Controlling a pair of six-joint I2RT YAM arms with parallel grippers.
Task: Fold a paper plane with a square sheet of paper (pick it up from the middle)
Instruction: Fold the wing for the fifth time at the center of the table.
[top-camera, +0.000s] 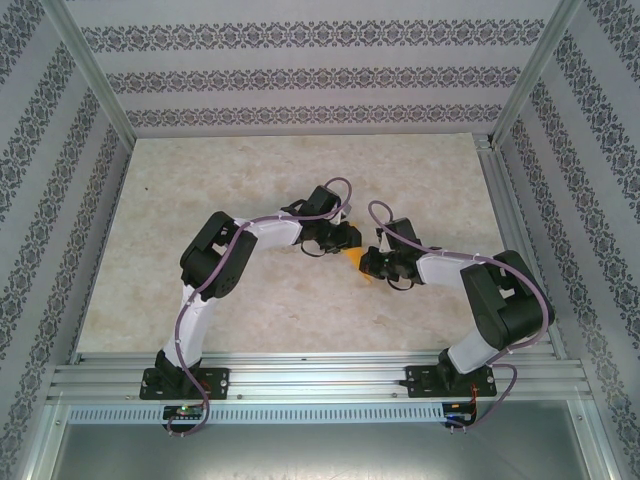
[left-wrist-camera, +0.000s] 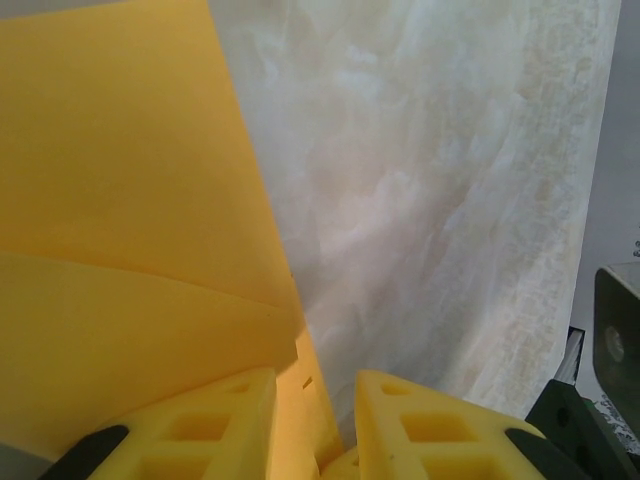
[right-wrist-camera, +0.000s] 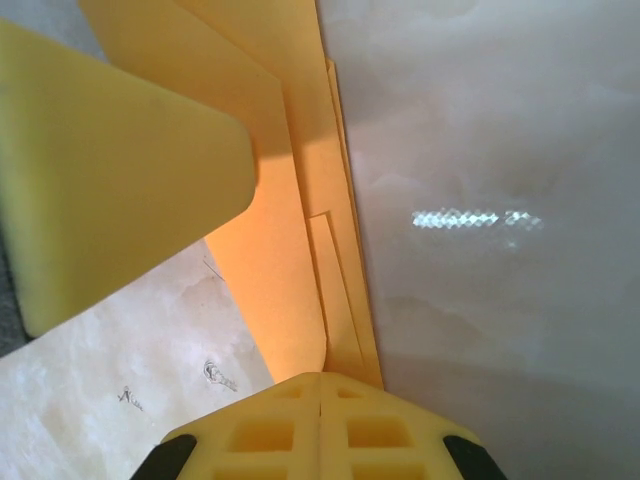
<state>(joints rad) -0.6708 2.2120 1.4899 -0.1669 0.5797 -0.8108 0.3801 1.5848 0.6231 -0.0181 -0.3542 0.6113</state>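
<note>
Two hands are brought together over the middle of the desk (top-camera: 250, 170), fingertips facing, with the paper plane (top-camera: 352, 262) between them.

Left hand (left-wrist-camera: 312, 430): fingers are set part-closed, with a narrow gap left. The plane's folded edge is taken into that gap and is laid against the inner face of the finger (left-wrist-camera: 230, 425) on the camera's left, but the fingers are not closed on the paper. From these fingertips the paper is spread ahead and to the left. One fold line is seen crossing it just ahead of the fingers.

Right hand (right-wrist-camera: 320, 415): fingers are pressed fully together, seam closed. The plane's narrow end is pinched in that seam. Several stacked layers are seen running straight ahead of the fingertips, with their edges nearly lined up along the right side. A broad yellow finger (right-wrist-camera: 120, 170), taken to be the left hand's, is seen ahead and to the left, overlapping the paper.

Top view: a small orange wedge of paper is seen in the gap between both hands. Contact between paper and desk cannot be told.
</note>
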